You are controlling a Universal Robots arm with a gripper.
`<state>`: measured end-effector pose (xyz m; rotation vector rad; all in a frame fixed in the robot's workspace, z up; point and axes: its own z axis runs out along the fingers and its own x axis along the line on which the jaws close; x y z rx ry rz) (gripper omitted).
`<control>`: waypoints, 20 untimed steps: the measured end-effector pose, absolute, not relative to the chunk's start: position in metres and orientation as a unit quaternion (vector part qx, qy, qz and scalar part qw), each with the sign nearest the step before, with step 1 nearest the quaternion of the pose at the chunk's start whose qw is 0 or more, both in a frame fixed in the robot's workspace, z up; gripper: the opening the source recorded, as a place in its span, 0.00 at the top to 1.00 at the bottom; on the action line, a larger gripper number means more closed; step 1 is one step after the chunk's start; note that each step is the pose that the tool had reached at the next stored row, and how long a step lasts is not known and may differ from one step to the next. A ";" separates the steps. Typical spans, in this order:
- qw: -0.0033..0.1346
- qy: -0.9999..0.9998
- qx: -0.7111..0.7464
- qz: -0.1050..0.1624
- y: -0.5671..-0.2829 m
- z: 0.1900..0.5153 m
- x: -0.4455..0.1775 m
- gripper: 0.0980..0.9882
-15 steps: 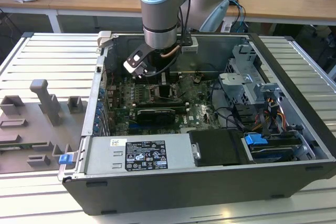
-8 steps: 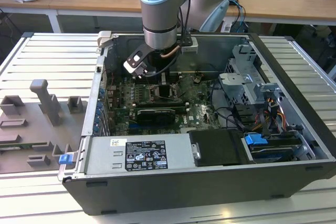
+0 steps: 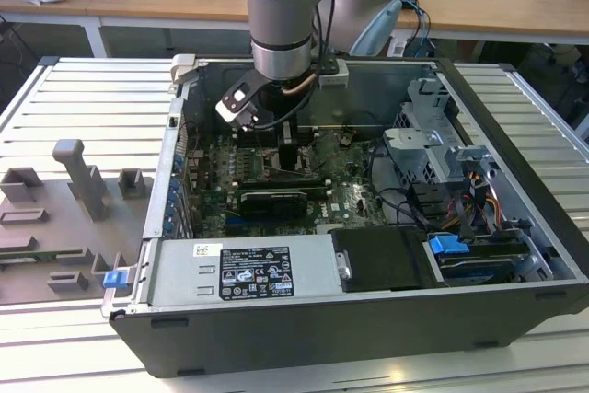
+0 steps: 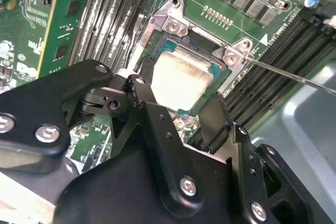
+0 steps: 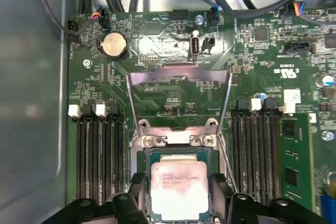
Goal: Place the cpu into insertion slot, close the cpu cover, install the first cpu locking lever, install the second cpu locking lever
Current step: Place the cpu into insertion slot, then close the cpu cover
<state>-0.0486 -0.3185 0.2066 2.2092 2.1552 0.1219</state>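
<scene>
Cpu [image 5: 179, 188] in insertion slot [image 5: 178, 152], the jaws open

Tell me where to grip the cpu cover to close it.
I would pinch the cpu cover by its free cross-bar, the edge opposite the hinge beside the cpu. The plate stands swung open with a cut-out centre, so come at that bar edge-on from above.

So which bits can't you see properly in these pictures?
Dark square insertion slot: in the second wrist view the black gripper hides one side.
Pale silvery square cpu: the first wrist view's edge cuts one side off.
Thin silvery wire lever: its end runs off the second wrist view's edge.
Green circuit board: in the exterior view the grey-and-blue arm covers its middle.
</scene>
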 end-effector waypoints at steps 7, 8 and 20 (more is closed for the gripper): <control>0.008 0.698 0.716 0.021 -0.318 0.215 -0.042 0.99; 0.008 0.698 0.716 0.021 -0.318 0.215 -0.042 0.99; 0.008 0.698 0.716 0.021 -0.318 0.228 -0.042 0.99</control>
